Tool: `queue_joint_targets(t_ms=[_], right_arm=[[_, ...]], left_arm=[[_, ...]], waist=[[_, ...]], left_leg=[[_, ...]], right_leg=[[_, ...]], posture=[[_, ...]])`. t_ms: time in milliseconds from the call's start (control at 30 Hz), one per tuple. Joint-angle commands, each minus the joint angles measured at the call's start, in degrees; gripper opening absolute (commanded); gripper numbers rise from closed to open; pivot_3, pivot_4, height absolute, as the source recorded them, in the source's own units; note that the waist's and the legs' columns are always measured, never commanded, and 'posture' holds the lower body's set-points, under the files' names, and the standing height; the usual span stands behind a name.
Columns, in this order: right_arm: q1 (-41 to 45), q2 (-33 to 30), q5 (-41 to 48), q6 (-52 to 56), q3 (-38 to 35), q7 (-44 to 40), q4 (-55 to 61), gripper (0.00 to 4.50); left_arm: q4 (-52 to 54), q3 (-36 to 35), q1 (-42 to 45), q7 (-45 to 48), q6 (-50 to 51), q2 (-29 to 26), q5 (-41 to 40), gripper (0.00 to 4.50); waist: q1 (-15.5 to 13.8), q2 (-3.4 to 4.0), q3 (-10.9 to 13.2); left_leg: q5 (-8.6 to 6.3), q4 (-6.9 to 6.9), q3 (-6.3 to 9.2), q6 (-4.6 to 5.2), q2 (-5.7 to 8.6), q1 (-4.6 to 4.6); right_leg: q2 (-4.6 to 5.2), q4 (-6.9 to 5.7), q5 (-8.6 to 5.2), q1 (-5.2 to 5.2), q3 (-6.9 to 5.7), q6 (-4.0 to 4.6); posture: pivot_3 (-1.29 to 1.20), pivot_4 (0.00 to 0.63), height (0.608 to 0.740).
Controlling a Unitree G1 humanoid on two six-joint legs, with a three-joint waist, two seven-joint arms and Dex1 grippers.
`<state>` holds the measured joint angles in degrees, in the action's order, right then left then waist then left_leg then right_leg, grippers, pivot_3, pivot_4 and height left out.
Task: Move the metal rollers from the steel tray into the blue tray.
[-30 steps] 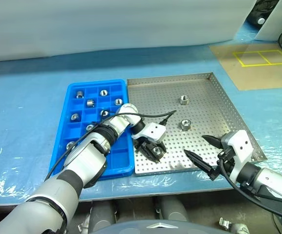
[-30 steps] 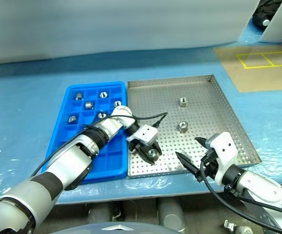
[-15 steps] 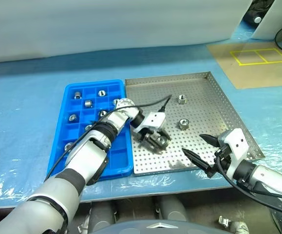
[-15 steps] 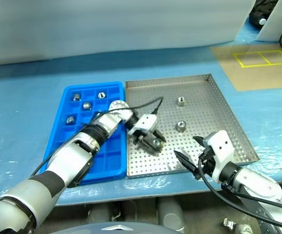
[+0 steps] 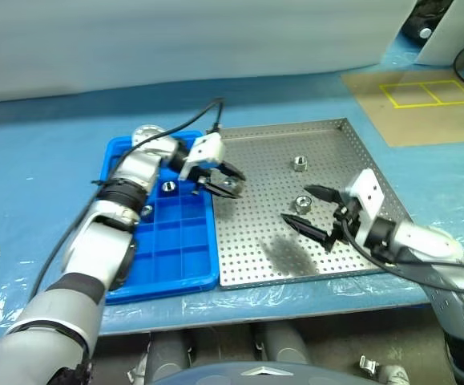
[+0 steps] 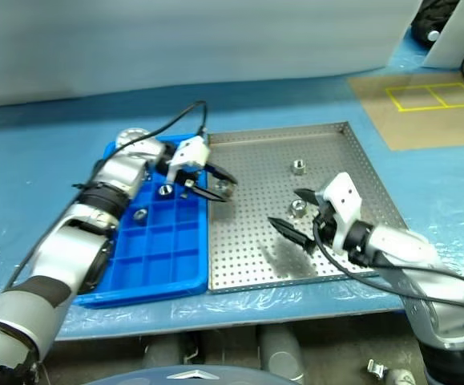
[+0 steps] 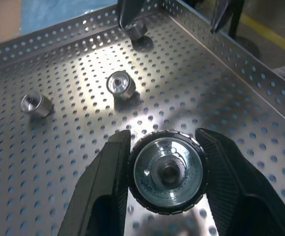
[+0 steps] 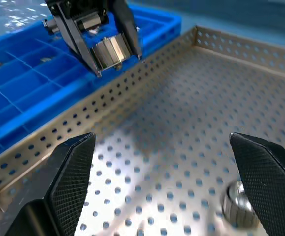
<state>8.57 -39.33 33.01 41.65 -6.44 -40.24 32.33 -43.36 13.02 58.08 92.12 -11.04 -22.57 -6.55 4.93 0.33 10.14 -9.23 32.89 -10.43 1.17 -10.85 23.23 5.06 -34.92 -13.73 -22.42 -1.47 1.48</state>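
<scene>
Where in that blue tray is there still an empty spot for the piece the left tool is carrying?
The blue tray's near rows, toward its front rim, look bare. Its far rows are crowded: rollers sit there, and the left tool holds its roller over the edge shared with the steel tray.

steel tray (image 5: 336, 160) — perforated matt metal; blue tray (image 5: 155, 249) — glossy plastic; rollers (image 7: 168, 171) shiny metal.

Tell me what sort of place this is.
Probably a workshop or lab bench set up for parts sorting. A steel tray with a perforated floor holds loose metal rollers, a blue tray with compartments sits beside it, and yellow tape squares mark a nearby surface.
</scene>
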Motion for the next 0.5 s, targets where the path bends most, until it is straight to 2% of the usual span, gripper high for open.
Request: queue_joint_targets(t_ms=[33,200,333,500], right_arm=[[6.4,-0.3,-0.5,-2.9,4.2,-5.1,-5.1,4.5],[14.5,1.8,-4.3,-8.1,11.1,-11.4,-15.4,4.5],[18.3,4.2,-6.5,-11.4,14.5,-14.7,-20.7,4.5],[20.7,6.9,-8.3,-14.0,17.5,-17.6,-24.8,4.5]], left_arm=[[9.6,-2.2,-2.0,0.2,6.5,-4.0,-3.2,1.73],[20.6,-4.2,-8.6,-2.2,12.6,-11.4,-3.9,1.73],[31.6,-5.4,-16.1,-4.2,19.6,-15.9,-5.9,1.73],[46.3,-8.0,-29.9,-5.9,27.4,-22.5,-9.8,1.73]], waist=[[-1.6,0.01,0.0],[-5.9,0.02,0.0],[-8.1,0.03,0.0],[-9.2,0.01,0.0]], left_leg=[[0.02,-0.04,0.0,-0.03,0.0,-0.02],[0.05,-0.11,-0.03,-0.07,0.01,0.08],[0.07,-0.12,-0.1,-0.13,0.03,0.18],[0.21,-0.16,-0.08,-0.37,-0.04,0.33]], right_leg=[[0.0,-0.02,0.0,-0.01,0.0,0.0],[0.04,-0.16,-0.03,-0.17,-0.03,0.06],[0.11,-0.49,-0.11,-0.48,-0.02,0.19],[0.09,-0.79,-0.15,-0.79,-0.09,0.26]], posture=[[-0.22,0.15,0.74],[-0.08,0.15,0.74],[0.0,0.15,0.74],[0.05,0.15,0.74]])
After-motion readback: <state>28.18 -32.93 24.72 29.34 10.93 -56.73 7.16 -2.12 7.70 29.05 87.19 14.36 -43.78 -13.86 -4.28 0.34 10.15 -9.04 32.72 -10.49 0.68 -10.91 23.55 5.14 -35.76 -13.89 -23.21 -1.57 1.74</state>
